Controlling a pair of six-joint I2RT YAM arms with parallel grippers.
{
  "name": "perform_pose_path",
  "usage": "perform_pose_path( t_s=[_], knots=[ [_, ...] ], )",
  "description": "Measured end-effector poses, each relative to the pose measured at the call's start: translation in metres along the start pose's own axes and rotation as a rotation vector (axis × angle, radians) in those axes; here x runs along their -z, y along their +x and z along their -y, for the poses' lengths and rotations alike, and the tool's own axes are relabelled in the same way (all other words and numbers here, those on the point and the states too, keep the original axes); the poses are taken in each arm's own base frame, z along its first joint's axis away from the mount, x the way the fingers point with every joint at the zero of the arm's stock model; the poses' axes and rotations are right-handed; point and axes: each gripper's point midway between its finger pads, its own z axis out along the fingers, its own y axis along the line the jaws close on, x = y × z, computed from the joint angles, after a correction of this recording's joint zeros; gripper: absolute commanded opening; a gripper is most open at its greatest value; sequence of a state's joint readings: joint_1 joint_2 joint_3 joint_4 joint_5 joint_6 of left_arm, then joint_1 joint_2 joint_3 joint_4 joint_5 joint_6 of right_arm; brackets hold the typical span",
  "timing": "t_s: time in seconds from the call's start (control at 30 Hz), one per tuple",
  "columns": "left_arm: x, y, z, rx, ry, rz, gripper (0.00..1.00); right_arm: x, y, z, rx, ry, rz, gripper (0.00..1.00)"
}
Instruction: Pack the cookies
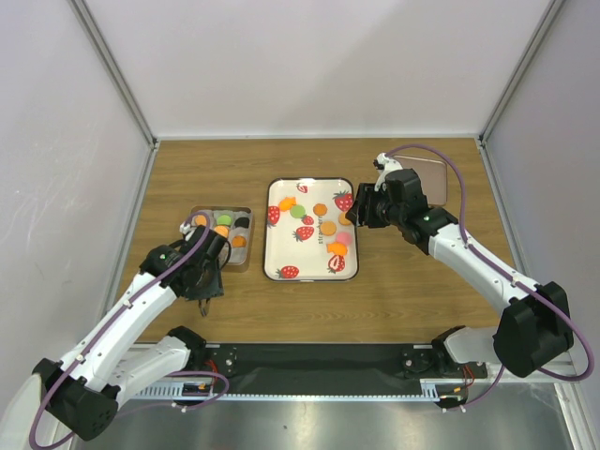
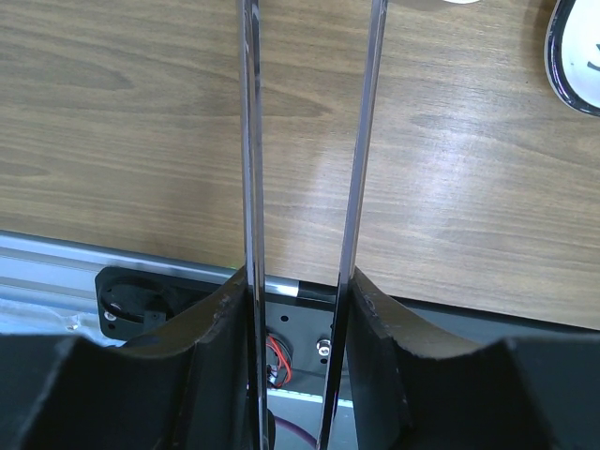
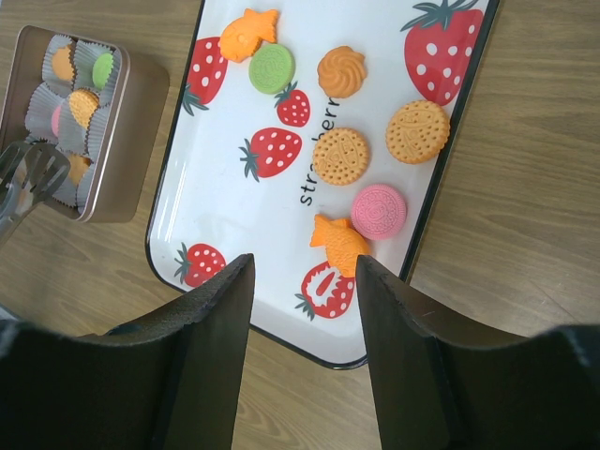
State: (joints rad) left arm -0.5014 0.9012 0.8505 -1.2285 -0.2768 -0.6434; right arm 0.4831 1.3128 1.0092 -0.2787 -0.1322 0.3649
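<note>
Several cookies lie on the white strawberry-print tray [image 1: 281, 202]: an orange fish [image 3: 249, 33], a green disc [image 3: 272, 67], an orange swirl [image 3: 341, 71], two round biscuits [image 3: 417, 131] [image 3: 340, 156], a pink disc [image 3: 379, 211] and a second orange fish [image 3: 340, 244]. More cookies [image 3: 82, 106] sit in paper cups inside the metal tin [image 3: 131, 103]. My right gripper [image 3: 305, 267] hangs open and empty over the tray's right part. By the tin's near side, my left gripper [image 2: 298, 281] holds metal tongs [image 2: 251, 141]. The tong tips [image 3: 28, 178] sit beside the tin.
A flat brownish lid [image 1: 436, 183] lies at the back right, behind my right arm. The tin [image 1: 222, 234] stands just left of the tray. The tray's rim [image 2: 574, 56] shows at the top right of the left wrist view. White walls enclose the table on three sides.
</note>
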Motion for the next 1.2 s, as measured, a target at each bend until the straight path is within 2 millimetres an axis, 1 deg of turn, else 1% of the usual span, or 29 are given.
perform_pose_path(
  t_s=[0.27,0.37,0.43,0.57,0.7,0.8,0.93,1.03,1.2],
  knots=[
    [0.001,0.000,0.000,-0.005,0.000,0.001,0.44,0.000,0.000,0.000,0.000,0.000,0.000,0.53],
    [0.005,-0.004,0.000,-0.011,0.006,0.007,0.43,0.000,0.000,0.000,0.000,0.000,0.000,0.53],
    [0.013,-0.011,0.003,-0.013,0.019,0.024,0.43,0.000,0.000,0.000,0.000,0.000,0.000,0.54],
    [0.036,-0.036,0.017,-0.018,0.063,0.078,0.43,0.000,0.000,0.000,0.000,0.001,0.001,0.53],
    [0.058,-0.060,0.049,-0.077,0.134,0.136,0.44,0.000,-0.001,0.002,0.000,0.011,0.005,0.53],
    [0.061,-0.066,0.081,-0.145,0.179,0.144,0.44,0.000,-0.002,0.004,-0.001,0.022,0.009,0.54],
    [0.048,-0.062,0.127,-0.242,0.220,0.121,0.44,0.000,-0.004,0.009,-0.003,0.044,0.019,0.53],
    [0.036,-0.055,0.155,-0.292,0.247,0.097,0.44,0.001,-0.006,0.012,-0.006,0.057,0.026,0.54],
    [0.024,-0.055,0.187,-0.330,0.274,0.090,0.45,0.003,-0.009,0.015,-0.008,0.071,0.040,0.54]
  ],
)
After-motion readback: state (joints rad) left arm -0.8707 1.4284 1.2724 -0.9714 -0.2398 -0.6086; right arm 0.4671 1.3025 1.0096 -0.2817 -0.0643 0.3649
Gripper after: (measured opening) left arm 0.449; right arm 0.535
